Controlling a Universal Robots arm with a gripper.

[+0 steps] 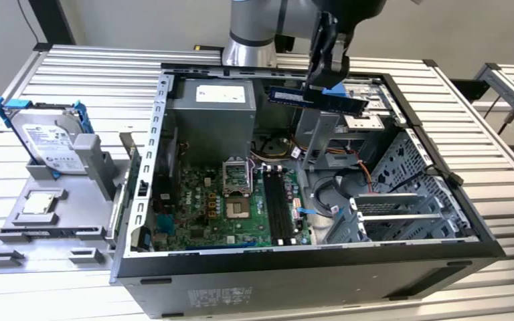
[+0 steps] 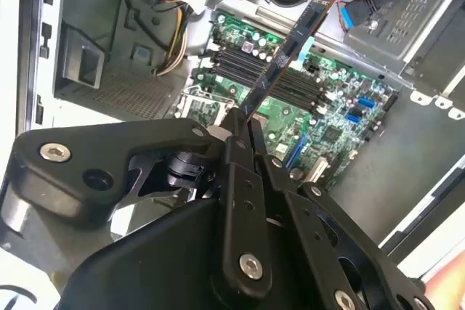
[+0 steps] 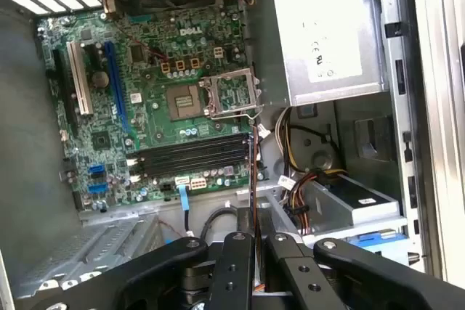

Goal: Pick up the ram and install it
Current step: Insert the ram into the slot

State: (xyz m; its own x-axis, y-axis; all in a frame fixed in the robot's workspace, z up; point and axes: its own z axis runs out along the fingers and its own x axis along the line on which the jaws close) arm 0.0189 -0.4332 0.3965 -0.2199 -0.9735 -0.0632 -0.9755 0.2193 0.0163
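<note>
**Ram in the claw above the open case; seating not yet done**

The ram point(image 1: 318, 99) is held in the claw point(image 1: 321, 84), which is closed narrowly on the stick. In the exterior view the stick lies roughly level, clear of the bench point(image 1: 88, 67), above the far part of the open computer case point(image 1: 328, 281) and near the drive cage. In the second wrist view the ram point(image 2: 287, 52) is seen projecting from the claw point(image 2: 243, 125) toward the motherboard. In the first wrist view it is seen edge-on as a thin dark line point(image 3: 252, 179) rising from the claw point(image 3: 254, 241).

The pick-up step is judged complete and the transfer to the board is in hand. The memory slots point(image 1: 280, 200) are seen empty beside the processor socket point(image 1: 239, 190), well below the stick. In the first wrist view the stick's edge is seen running across the slots point(image 3: 192, 156) rather than along them.

It is judged that seating calls for the stick to be turned parallel to a slot, centred over it, and lowered squarely. A tilted entry could bind on the slot ends.

The hard drive point(image 1: 50, 140) and processor chip point(image 1: 41, 202) are noted on the grey holder outside the case.
</note>
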